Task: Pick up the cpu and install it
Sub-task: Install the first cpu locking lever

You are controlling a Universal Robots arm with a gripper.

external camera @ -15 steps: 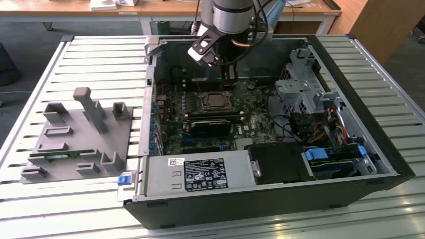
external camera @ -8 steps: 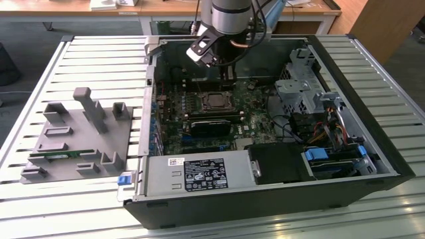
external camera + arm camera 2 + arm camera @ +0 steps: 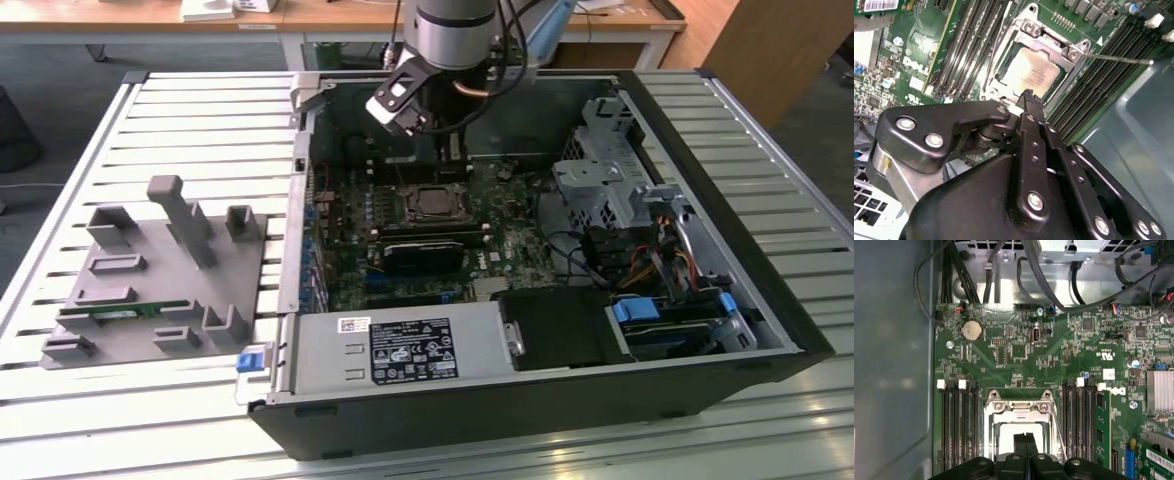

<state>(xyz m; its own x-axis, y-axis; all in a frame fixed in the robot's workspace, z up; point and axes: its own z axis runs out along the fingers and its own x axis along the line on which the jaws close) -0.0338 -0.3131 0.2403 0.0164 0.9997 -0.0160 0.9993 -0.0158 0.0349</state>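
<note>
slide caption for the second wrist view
Shut gripper poised above the cpu seated in the motherboard socket frame.

Slatted metal surface point(image 3: 200, 110) of pale grey ribs, bright glare along the ribs near the wooden cabinet point(image 3: 767, 50). Behind the surface stands a long wooden desk point(image 3: 334, 18) with white legs, the cabinet just beside its end at the exterior view's right. Dark grey floor point(image 3: 54, 70) under the desk.
</note>
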